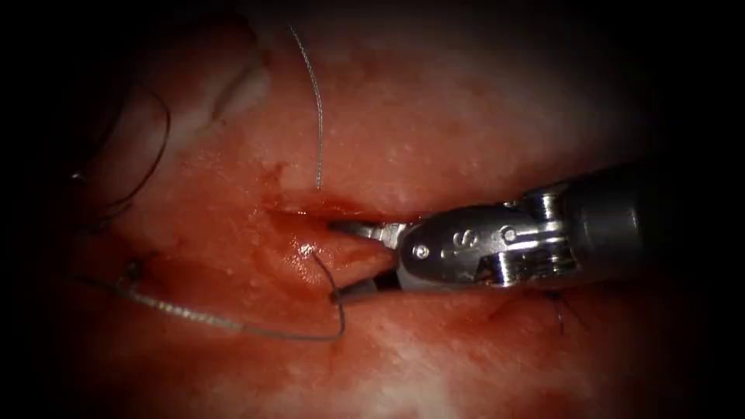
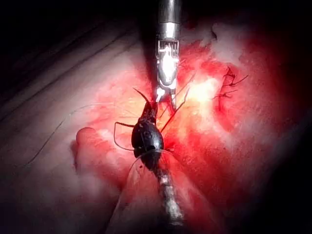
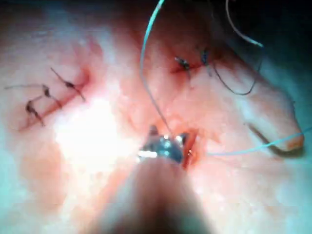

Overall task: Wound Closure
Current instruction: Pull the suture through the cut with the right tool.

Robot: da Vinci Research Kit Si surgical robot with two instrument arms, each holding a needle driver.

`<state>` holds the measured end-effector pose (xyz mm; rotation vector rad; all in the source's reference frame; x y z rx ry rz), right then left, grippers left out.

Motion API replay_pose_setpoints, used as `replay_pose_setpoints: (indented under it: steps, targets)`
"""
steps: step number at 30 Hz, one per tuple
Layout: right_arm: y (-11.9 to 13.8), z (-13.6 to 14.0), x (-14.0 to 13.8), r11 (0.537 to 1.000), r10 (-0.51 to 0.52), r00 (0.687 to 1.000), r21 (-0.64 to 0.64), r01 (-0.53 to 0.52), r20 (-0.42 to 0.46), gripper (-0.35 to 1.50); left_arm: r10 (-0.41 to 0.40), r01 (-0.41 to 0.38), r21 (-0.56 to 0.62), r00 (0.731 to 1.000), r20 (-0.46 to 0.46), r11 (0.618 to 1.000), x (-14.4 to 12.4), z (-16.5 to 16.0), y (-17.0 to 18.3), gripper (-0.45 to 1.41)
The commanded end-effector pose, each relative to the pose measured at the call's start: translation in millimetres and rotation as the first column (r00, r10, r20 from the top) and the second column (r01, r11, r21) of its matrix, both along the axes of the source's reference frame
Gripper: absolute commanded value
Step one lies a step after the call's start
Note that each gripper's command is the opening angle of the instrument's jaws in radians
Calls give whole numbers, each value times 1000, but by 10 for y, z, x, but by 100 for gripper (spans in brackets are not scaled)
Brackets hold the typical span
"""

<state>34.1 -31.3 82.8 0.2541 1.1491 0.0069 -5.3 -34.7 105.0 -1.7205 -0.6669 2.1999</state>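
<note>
The right tool [image 1: 345, 260] comes in from the right with its jaws open and nothing held. One jaw lies in the cut [image 1: 310, 211] and the other rests on the tissue [image 1: 434, 132] below it. A dark thread [image 1: 339, 306] rises from the lip between the jaws, bends sharply and runs left to a stitch [image 1: 132, 271]. A pale thread [image 1: 317, 116] drops from above into the cut's upper edge. The left wrist view has the left tool [image 2: 146, 105] dark, with thread [image 2: 117, 139] looped beside it, facing the lit right tool [image 2: 166, 97]. The right tool [image 3: 163, 141] sits at the cut beside the pale thread [image 3: 144, 73].
A finished stitch [image 1: 560, 314] lies under the right tool's shaft. Loose dark thread [image 1: 159, 147] curls over a pale fold of tissue [image 1: 233, 89] at the upper left. Red fluid wets the cut's edges. Several tied stitches [image 3: 48, 95] lie along the closed part.
</note>
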Motion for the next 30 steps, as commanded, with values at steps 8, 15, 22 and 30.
replay_pose_setpoints:
  steps: [8, 15, 22, 30]
  targets:
    - [-16, 0, -1, 999, -45, 998, 1, 46, -46, -35, 1, -1, -1, 1000, -3, 1000, -7, 7, -3, -45]
    - [-39, -41, -33, 999, -50, 997, -6, 49, -51, -35, 4, -4, 3, 1000, -9, 1000, -7, 8, -5, -45]
    - [-90, -96, -34, 994, -102, 993, 21, 104, -64, -35, 38, -38, 12, 999, -20, 999, -13, 9, -18, -45]
    - [-115, -132, -24, 974, -173, 979, 132, 186, -107, -35, 82, -82, 19, 996, -23, 996, -14, -4, -32, -45]
